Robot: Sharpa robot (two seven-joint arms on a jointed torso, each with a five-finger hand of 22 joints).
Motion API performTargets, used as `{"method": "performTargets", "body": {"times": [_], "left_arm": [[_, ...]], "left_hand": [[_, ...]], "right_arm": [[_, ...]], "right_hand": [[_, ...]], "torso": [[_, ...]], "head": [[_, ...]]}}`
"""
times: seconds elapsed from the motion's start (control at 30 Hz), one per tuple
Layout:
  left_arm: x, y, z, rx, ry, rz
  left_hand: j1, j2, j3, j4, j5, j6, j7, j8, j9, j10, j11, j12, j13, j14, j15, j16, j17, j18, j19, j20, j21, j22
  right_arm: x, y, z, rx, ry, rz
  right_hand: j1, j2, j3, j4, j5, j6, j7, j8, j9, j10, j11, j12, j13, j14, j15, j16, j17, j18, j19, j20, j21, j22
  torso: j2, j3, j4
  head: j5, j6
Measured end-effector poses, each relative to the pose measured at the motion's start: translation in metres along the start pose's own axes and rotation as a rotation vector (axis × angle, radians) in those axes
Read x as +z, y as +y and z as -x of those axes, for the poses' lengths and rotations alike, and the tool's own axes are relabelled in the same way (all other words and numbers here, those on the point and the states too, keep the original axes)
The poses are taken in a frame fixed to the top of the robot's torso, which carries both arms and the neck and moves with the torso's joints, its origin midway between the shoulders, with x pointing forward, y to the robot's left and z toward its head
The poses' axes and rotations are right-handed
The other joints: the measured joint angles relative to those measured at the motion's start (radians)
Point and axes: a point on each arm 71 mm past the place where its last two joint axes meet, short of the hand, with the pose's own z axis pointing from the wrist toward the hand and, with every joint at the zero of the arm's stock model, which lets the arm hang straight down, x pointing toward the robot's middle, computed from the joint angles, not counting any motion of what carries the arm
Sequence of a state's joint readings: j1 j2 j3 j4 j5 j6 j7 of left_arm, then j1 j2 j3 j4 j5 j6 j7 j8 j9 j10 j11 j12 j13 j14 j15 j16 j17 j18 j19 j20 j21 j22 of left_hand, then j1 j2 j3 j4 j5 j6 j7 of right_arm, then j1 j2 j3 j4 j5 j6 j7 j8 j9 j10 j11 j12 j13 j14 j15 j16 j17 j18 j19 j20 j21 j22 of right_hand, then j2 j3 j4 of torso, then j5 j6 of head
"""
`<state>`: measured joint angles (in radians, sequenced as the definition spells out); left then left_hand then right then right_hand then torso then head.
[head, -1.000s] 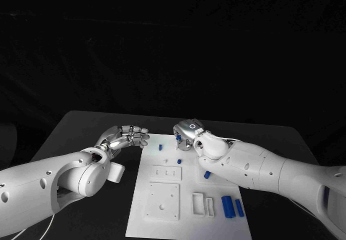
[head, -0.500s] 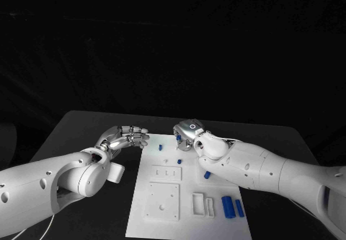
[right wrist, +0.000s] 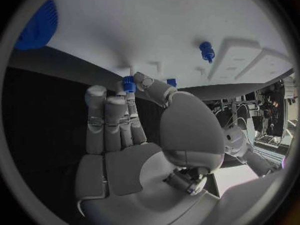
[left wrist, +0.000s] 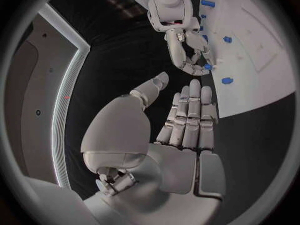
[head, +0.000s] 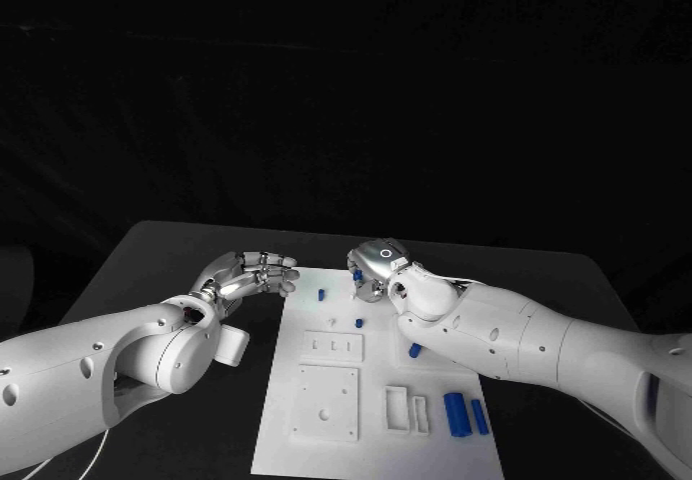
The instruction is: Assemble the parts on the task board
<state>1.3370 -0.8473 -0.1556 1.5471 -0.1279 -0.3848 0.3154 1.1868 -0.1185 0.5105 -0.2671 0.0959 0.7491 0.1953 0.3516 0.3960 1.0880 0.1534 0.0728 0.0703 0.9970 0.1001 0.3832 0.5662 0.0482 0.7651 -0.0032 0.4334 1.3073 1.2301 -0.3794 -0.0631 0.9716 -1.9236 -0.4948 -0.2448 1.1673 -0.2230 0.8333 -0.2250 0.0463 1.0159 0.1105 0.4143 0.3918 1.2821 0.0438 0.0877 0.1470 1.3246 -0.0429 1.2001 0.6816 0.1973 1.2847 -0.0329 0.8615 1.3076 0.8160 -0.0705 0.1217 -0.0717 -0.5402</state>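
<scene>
— What kind of place is this, do you think?

— It looks like a robotics lab, or a test stand. The black table (head: 173,250) is bare apart from a white task board (head: 378,420), and all behind it there is a black backdrop (head: 346,110), like a curtain.

— Nothing from a home or a shop?

— No. In the left wrist view I see a pale wall panel with a bright light strip (left wrist: 65,95) along its edge. In the right wrist view there is some equipment (right wrist: 272,110) at the side, but I cannot tell what it is.
</scene>
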Motion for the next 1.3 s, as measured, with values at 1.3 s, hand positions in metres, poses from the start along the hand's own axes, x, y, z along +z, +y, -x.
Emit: {"method": "performTargets", "body": {"times": [1.3], "left_arm": [[0.0000, 0.0001, 0.0009, 0.004, -0.001, 0.000]], "left_hand": [[0.000, 0.000, 0.003, -0.003, 0.000, 0.000, 0.000, -0.004, -0.001, 0.000, 0.000, 0.000, 0.000, 0.000, 0.000, -0.004, 0.002, -0.004, 0.000, 0.000, 0.000, 0.000]], "right_arm": [[-0.0048, 0.0002, -0.0038, 0.010, -0.001, -0.007]], "right_hand": [[-0.003, -0.015, -0.018, 0.018, 0.000, 0.013, -0.006, 0.006, 0.005, 0.026, -0.008, -0.005, 0.013, -0.001, 0.000, 0.008, -0.010, -0.005, 0.000, -0.007, 0.004, 0.000]], "torso": [[0.002, -0.0018, -0.0014]], "head": [[0.003, 0.001]]}}
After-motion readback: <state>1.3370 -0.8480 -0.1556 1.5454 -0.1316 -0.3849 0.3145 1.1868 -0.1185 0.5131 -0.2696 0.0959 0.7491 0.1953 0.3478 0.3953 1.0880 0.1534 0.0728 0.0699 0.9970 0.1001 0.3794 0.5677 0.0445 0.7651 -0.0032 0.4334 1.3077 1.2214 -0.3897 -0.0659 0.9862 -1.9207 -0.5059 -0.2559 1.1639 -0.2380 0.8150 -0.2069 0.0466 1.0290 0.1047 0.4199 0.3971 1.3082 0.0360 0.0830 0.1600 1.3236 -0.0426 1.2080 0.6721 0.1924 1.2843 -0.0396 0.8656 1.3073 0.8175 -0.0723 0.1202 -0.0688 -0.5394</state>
